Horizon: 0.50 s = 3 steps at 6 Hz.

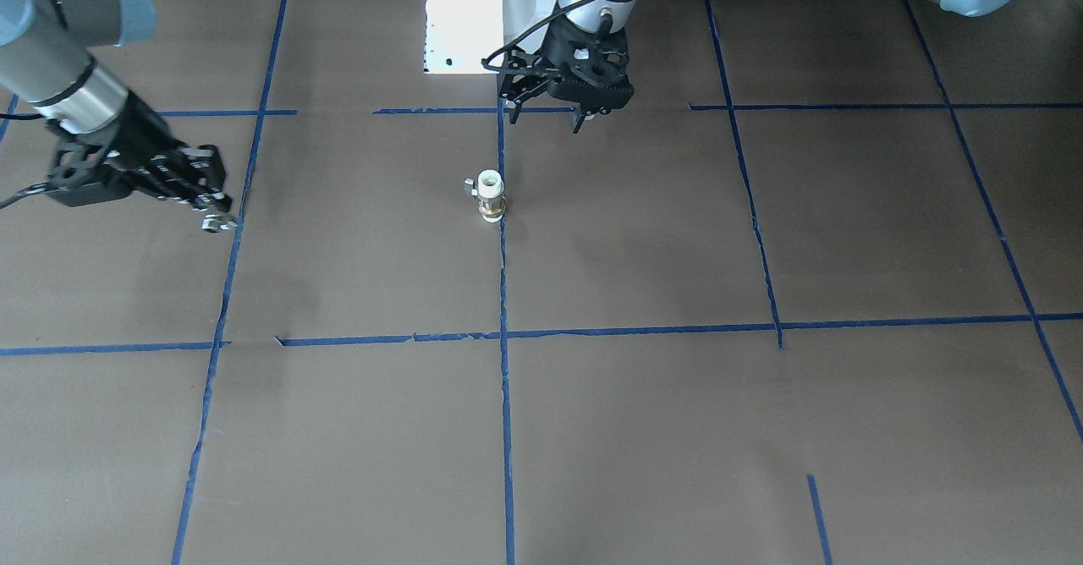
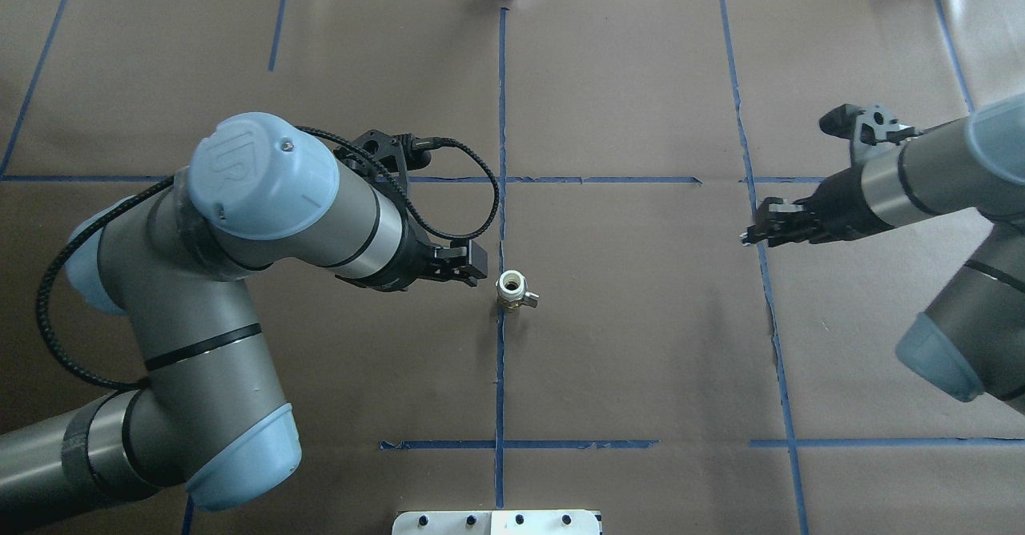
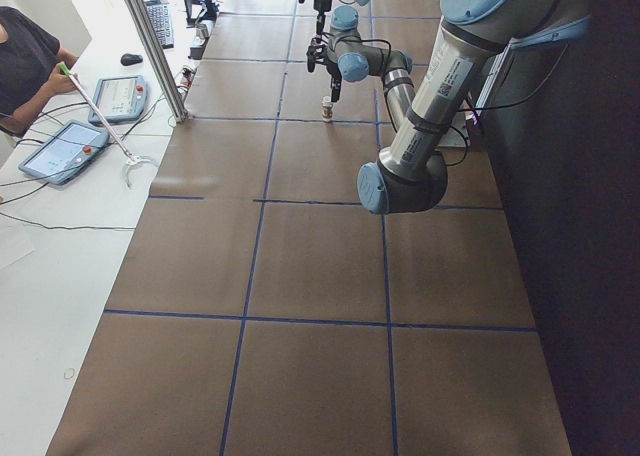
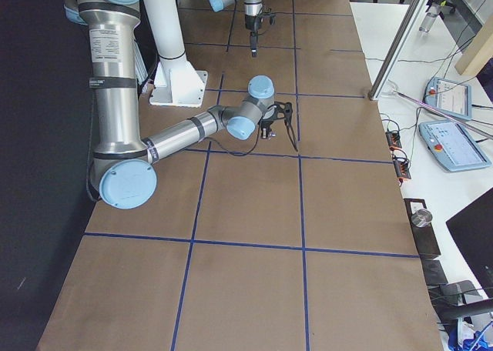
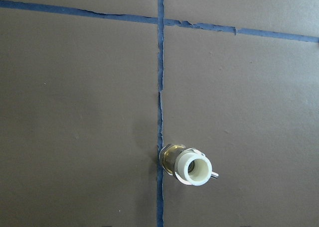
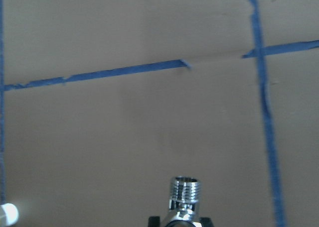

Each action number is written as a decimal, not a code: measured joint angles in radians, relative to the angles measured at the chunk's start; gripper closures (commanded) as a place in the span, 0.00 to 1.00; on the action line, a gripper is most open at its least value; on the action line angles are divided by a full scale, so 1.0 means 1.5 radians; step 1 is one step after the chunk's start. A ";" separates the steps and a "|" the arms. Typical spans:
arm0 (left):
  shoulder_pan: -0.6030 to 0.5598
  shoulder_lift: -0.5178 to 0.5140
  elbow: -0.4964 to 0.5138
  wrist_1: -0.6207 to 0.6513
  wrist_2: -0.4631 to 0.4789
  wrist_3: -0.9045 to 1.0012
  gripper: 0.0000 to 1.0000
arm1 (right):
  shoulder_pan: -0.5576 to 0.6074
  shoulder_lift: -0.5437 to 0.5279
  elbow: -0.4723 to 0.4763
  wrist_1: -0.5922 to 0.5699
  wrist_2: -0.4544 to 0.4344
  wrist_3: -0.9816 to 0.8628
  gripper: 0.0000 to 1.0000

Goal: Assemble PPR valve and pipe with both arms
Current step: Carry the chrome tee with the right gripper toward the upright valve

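Writing: the blue joint cap (image 2: 264, 174) on the left arm carries a raised "UR" mark. A printed strip runs down the arm tubes in the side views, too small to read.

PPR valve (image 1: 491, 195) stands upright on the brown paper-covered table (image 1: 677, 430), right on the centre blue tape line (image 1: 505, 294). Its long axis is vertical, with one white end down and the open white mouth facing up. The brass band sits in the lower half. The small silver side knob sticks out level, toward the robot's right. The left wrist view looks down at a slant into the open mouth.

Left gripper (image 1: 546, 112) hangs above the table near the valve, on the robot's left of it and not touching. Its fingers are spread apart with nothing between them, and none of them show in its own wrist view.

Right gripper (image 1: 216, 218) is far out on the robot's right, well apart from the valve and over another tape line. It is clenched on the pipe (image 6: 185, 194), the shiny silver fitting pinched at the fingertips. The pipe's threaded round end points straight out beyond the fingers, its axis in line with the gripper's reach and slanting down toward the paper. Its lower body is hidden between the finger pads at the bottom edge of the right wrist view.
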 measured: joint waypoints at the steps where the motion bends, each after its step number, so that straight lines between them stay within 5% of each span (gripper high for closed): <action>1: -0.002 0.032 -0.028 0.000 0.000 0.001 0.12 | -0.052 0.073 -0.001 -0.021 -0.038 0.093 1.00; 3: -0.004 0.096 -0.064 0.000 0.001 0.001 0.12 | -0.151 0.229 -0.011 -0.141 -0.128 0.219 1.00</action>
